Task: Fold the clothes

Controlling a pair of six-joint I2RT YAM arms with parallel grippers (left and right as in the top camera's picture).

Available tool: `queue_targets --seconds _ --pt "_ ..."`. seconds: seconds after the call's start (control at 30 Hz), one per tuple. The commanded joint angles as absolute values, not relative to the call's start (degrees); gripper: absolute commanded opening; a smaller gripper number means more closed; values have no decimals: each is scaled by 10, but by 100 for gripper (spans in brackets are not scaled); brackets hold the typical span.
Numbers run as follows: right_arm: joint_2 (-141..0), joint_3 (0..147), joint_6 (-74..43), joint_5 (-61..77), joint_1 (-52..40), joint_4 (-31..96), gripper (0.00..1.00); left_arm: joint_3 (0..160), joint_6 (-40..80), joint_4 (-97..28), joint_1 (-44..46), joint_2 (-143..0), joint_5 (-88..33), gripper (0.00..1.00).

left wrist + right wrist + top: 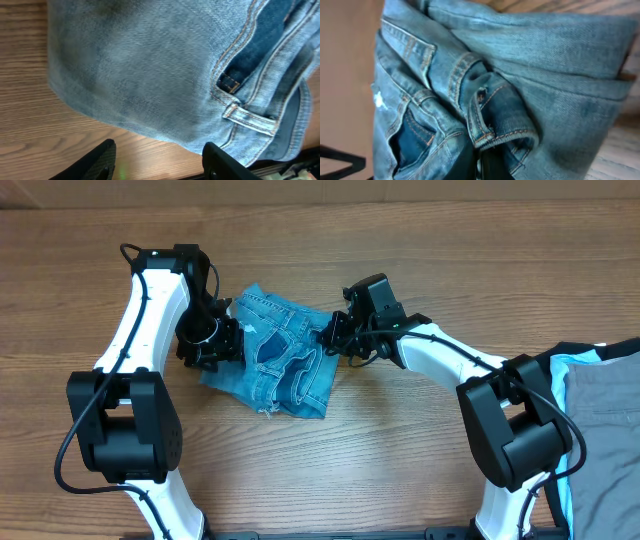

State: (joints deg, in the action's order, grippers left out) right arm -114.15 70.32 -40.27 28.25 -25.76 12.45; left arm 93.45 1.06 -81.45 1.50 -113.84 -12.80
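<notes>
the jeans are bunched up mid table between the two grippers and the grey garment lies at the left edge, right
Not quite. The grey garment lies at the right edge of the table, not the left, as the overhead view shows. The rest holds: the jeans are bunched up mid table between the left gripper and the right gripper.

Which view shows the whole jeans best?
Overhead: the jeans appear whole, as a folded bundle. Left wrist shows only plain denim and a belt loop; right wrist, only bunched seams and a pocket.
</notes>
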Motion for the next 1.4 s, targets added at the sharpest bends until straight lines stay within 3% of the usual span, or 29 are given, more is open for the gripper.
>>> queue_targets --seconds 0.0,0.2,0.7,0.77,0.83,0.93,1.0,1.13,1.37 --pt "-1087 719 -391 312 -227 124 4 934 -3 -813 18 -1131 -109 59" --pt "-1014 722 -338 308 -207 149 4 933 -3 -801 18 -1131 -109 61" --pt "-1093 722 -295 -65 -174 174 4 804 2 -693 19 -1131 -103 61" --pt "-1109 722 -295 -75 -163 178 26 791 2 -689 19 -1131 -103 60" --pt "-1103 723 -295 -67 -149 199 32 787 1 -690 19 -1131 -103 58" --pt "-1051 729 -249 65 -117 269 51 789 0 -691 19 -1131 -105 59" --pt "-1002 731 -213 230 -102 344 52 789 0 -689 19 -1131 -137 59" --pt "-984 730 -162 361 -125 429 53 794 -7 -683 19 -1131 -216 58" --pt "-1020 705 -183 234 -211 425 53 806 -22 -606 22 -1131 -346 61"
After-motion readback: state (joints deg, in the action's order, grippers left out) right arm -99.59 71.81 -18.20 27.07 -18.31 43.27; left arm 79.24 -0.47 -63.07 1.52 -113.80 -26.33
